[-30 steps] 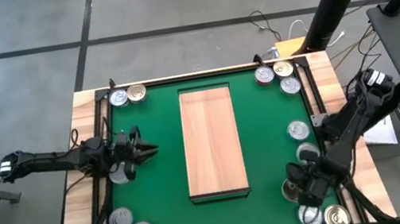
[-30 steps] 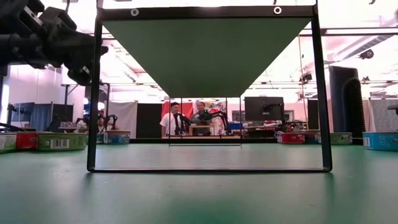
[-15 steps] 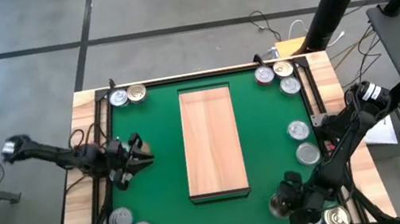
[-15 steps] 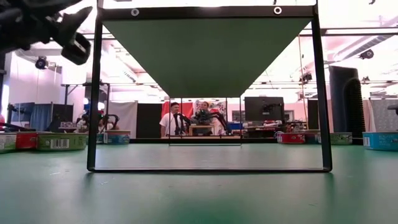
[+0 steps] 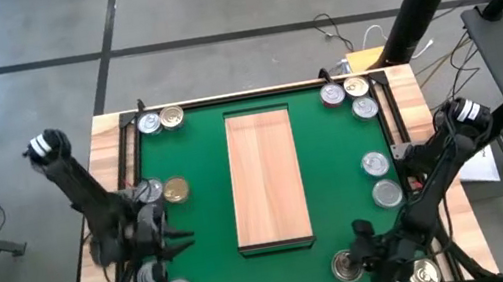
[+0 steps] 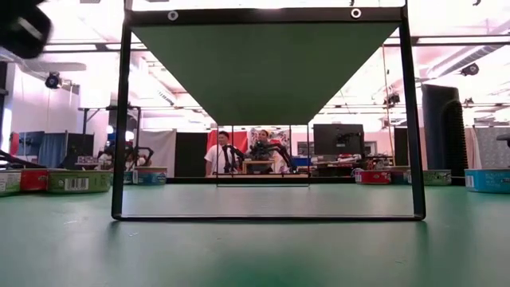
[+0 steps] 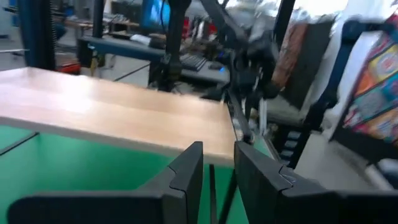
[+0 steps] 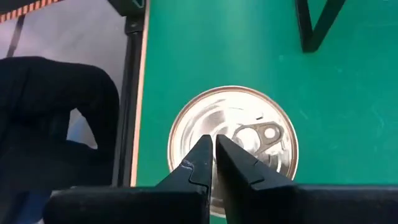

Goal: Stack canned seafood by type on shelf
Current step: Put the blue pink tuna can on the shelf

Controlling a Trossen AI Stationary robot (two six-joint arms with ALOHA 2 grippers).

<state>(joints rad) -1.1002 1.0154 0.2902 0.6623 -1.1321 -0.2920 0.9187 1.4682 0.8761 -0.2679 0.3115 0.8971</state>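
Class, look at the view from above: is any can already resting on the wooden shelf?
No. The shelf is bare; every can, like the gold-topped one, sits on the green mat.

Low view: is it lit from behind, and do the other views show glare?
In the low view, bright ceiling lights behind silhouette the dark frame. In the right wrist view, the round silver tin lid ahead of the right gripper shines. In the left wrist view, the light-wood shelf board carries a pale sheen.

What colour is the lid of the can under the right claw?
Silver, with a pull tab; the can shows best in the right wrist view.
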